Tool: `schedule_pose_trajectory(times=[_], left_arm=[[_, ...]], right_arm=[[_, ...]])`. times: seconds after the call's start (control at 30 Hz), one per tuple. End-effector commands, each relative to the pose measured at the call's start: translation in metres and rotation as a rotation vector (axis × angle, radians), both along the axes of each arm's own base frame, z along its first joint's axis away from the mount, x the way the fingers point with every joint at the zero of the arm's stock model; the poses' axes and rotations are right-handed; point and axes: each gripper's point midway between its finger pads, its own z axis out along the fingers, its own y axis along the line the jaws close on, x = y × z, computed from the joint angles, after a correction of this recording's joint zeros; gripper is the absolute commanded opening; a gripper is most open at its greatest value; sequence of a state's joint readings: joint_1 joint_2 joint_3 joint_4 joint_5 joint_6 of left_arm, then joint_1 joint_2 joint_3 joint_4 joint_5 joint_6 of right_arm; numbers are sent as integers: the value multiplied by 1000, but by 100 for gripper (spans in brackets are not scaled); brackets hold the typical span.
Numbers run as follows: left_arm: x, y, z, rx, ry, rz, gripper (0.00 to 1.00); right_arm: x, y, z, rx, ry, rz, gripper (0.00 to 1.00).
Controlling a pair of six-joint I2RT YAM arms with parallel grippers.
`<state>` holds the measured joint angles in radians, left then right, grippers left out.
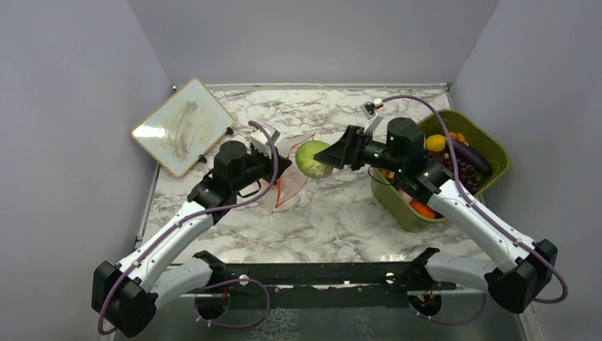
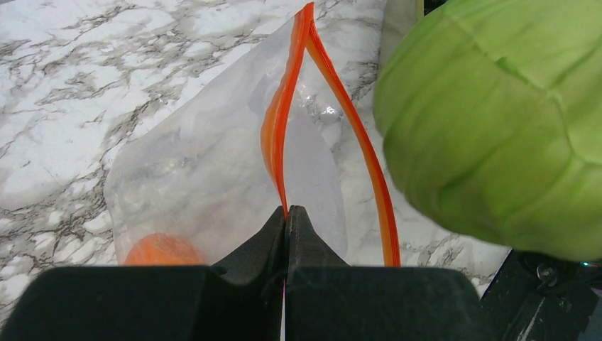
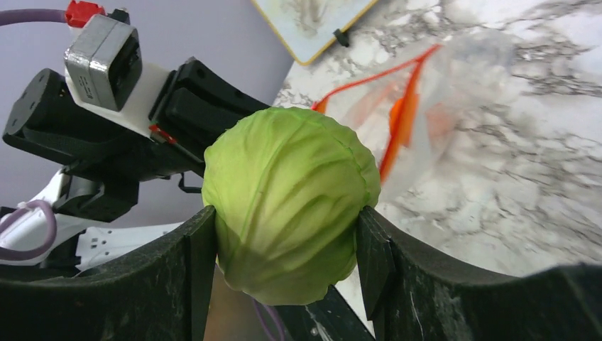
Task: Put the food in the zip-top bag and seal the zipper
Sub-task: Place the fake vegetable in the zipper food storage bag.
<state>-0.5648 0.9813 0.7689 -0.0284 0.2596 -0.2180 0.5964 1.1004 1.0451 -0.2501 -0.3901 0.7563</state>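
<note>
Left end effector [image 2: 287, 213]: fingers pressed together, pinching one lip of the zipper [image 2: 278, 121] around the middle of its length. Other lip free, not gripped.

Zip-top bag [image 2: 192, 170]: just left of centre on the counter [image 1: 341, 213], held up on edge from the left end effector. Mouth unsealed, spread into a narrow leaf shape, with the two red-orange strips apart in the middle and meeting at the far tip. Resting on the marble or lifted clear: cannot tell.

Already inside: orange piece [image 2: 160, 250], seen through the clear plastic, low in the left wrist view and close to the left finger.

Right end effector [image 3: 284, 238]: spread wide, clamped on the cabbage [image 3: 287, 213], one finger on each side, both pads in contact. Ball held off the counter, near centre in the top view.

Cabbage vs bag: just beside the mouth, on the free-lip side, still outside. Touching that lip or not: cannot tell from any view.

Remaining food: in the olive-green bin [image 1: 401, 212] at right, partly hidden behind the right arm. Dark grapes [image 1: 465, 170] visible there, plus orange, yellow and red pieces and a long purple one.

Whiteboard [image 1: 182, 126]: back-left corner, tilted, well apart from the bag.
</note>
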Motion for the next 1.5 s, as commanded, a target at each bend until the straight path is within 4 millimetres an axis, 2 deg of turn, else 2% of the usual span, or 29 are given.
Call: schedule_pose_trajectory(times=[0.0, 0.1, 0.17, 0.33, 0.57, 0.73, 0.87, 1.0, 1.13, 1.3, 1.47], left_arm=[[-9, -7, 22, -70, -73, -62, 0], [-13, -9, 27, -88, -81, -83, 0], [-14, -10, 29, -94, -84, -88, 0], [-17, -11, 33, -126, -96, -93, 0], [-19, -22, 36, -172, -58, -139, 0], [-23, -27, 34, -190, -44, -171, 0], [-22, -26, 34, -183, -54, -167, 0], [-22, -24, 34, -181, -67, -156, 0], [-21, -25, 32, -178, -57, -158, 0], [-20, -23, 31, -166, -59, -145, 0], [-19, -20, 31, -158, -69, -134, 0]], right_arm=[[-4, 31, 37, 130, -79, 62, 39], [3, 36, 24, 107, -59, 30, 39], [10, 29, 1, 53, -2, -38, 39], [12, 8, -37, -19, 46, -141, 40], [13, 4, -64, -103, 107, -156, 40], [15, 15, -67, -90, 128, -126, 43], [22, 14, -74, -110, 160, -183, 49], [23, 20, -72, -84, 136, -172, 55], [18, 30, -73, -79, 140, -130, 65], [12, 35, -74, -76, 151, -87, 86], [4, 36, -64, -55, 157, -56, 88]])
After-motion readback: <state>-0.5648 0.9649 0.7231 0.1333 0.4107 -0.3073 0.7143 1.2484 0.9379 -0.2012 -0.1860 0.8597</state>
